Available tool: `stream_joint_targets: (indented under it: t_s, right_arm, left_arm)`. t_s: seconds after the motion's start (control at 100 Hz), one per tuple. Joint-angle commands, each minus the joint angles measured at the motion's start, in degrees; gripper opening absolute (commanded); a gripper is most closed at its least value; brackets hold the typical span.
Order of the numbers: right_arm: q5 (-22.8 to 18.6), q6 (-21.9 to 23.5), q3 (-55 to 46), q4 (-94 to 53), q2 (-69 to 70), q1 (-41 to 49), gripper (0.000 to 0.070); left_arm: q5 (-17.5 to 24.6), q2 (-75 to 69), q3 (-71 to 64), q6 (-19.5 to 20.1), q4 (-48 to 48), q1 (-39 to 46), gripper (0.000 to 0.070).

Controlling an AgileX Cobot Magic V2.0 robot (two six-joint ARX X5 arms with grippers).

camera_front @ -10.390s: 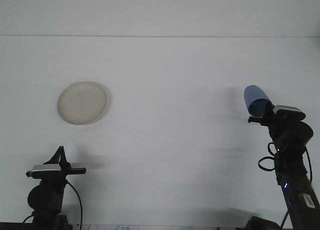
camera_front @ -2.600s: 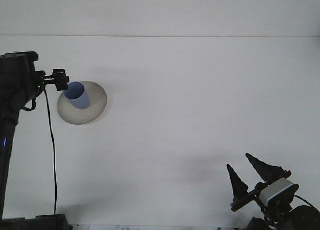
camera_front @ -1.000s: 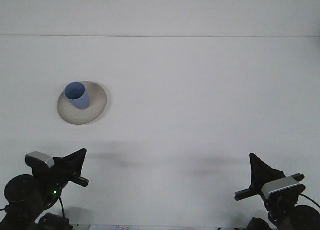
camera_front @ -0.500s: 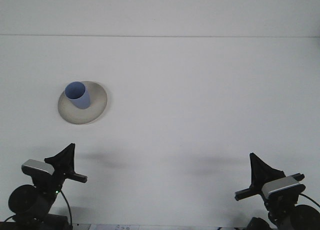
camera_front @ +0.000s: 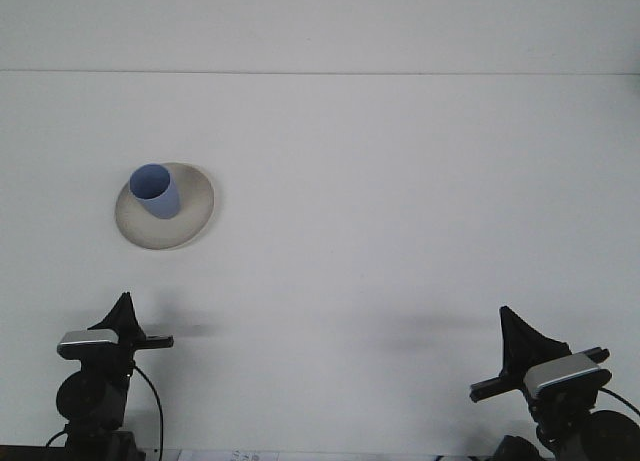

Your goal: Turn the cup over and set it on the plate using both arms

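Both arms sit low at the near edge: left pincer (camera_front: 124, 311) and right pincer (camera_front: 515, 339) point upward, holding nothing.

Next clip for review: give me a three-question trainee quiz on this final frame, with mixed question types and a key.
1. True or false: the blue cup stands mouth-up on the plate.
2. Multiple choice: where is the plate? A) far right of the table B) left half of the table C) directly between the two arms, at the near edge
3. Short answer: is either the left claw or the right claw touching the cup?

Key
1. True; its open rim faces up.
2. B.
3. No; both sit low at the near edge, well apart from the cup.
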Motion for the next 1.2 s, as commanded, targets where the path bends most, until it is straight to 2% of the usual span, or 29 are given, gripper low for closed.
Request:
stream_joint_targets:
  t_s: [0.0, 0.87, 0.97, 1.01, 1.11, 1.19]
  right_arm:
    - [0.02, 0.17, 0.26, 0.63, 0.07, 0.48, 0.0006]
    - [0.02, 0.15, 0.26, 0.63, 0.07, 0.42, 0.0006]
    - [-0.26, -2.45, 0.15, 0.50, 0.07, -2.91, 0.0006]
    - [-1.31, -2.23, -0.37, 0.87, 0.07, -5.99, 0.0006]
    - [-6.97, -2.89, -4.04, 4.74, -0.37, -17.11, 0.0006]
    - [-13.25, -4.04, -9.18, 10.58, -1.25, -26.91, 0.0006]
  left_arm:
    - [-0.07, -0.04, -1.11, -0.50, 0.50, 0.15, 0.0012]
    - [-0.07, -0.04, -1.11, -0.52, 0.50, 0.13, 0.0012]
    - [-0.07, -0.04, -1.11, -0.52, 0.50, 0.13, 0.0012]
    - [-0.07, -0.04, -1.11, -0.50, 0.50, 0.13, 0.0012]
    - [-0.07, -0.04, -1.11, -0.52, 0.50, 0.13, 0.0012]
    - [-0.07, -0.04, -1.11, -0.52, 0.50, 0.13, 0.0012]
